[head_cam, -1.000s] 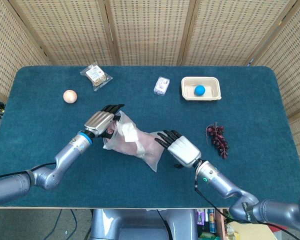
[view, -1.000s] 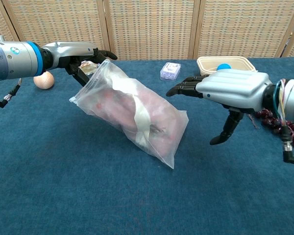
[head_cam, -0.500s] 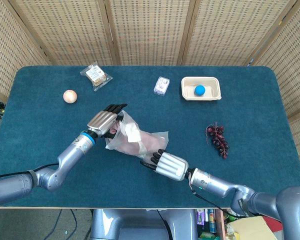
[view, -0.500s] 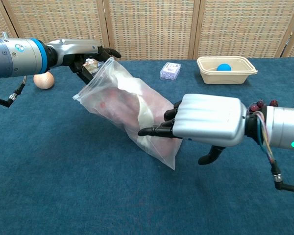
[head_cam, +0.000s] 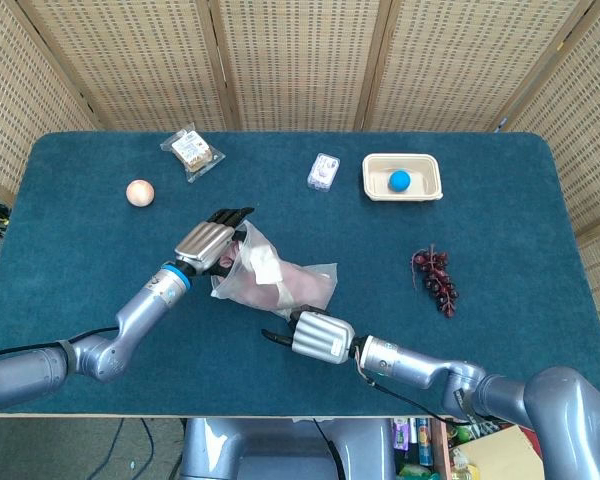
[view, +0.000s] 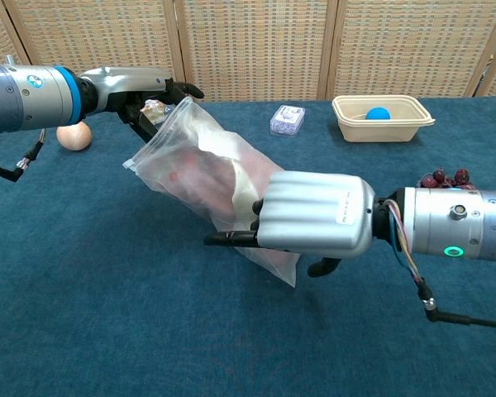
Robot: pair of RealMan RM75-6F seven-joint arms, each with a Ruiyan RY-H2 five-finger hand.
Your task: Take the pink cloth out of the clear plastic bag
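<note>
While the left hand [view: 140, 103] pinched the clear plastic bag's [view: 223, 194] mouth near the table's [head_cam: 500, 230] front-middle, the pink cloth [view: 207, 178] sat inside. Right hand [view: 314, 223], only index finger extended, empty, hovered at the bag's bottom. Next, probably: grip the bottom or reach into the mouth.

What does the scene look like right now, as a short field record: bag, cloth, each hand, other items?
bag: clear plastic bag, tilted, top end raised at left, lower end on the table
cloth: pink cloth inside the bag
left hand: left hand grips the bag's top edge
right hand: right hand at the bag's lower end, only index finger extended; grip cannot be told
other items: peach ball, snack packet, small box, tray with blue ball, grapes
</note>
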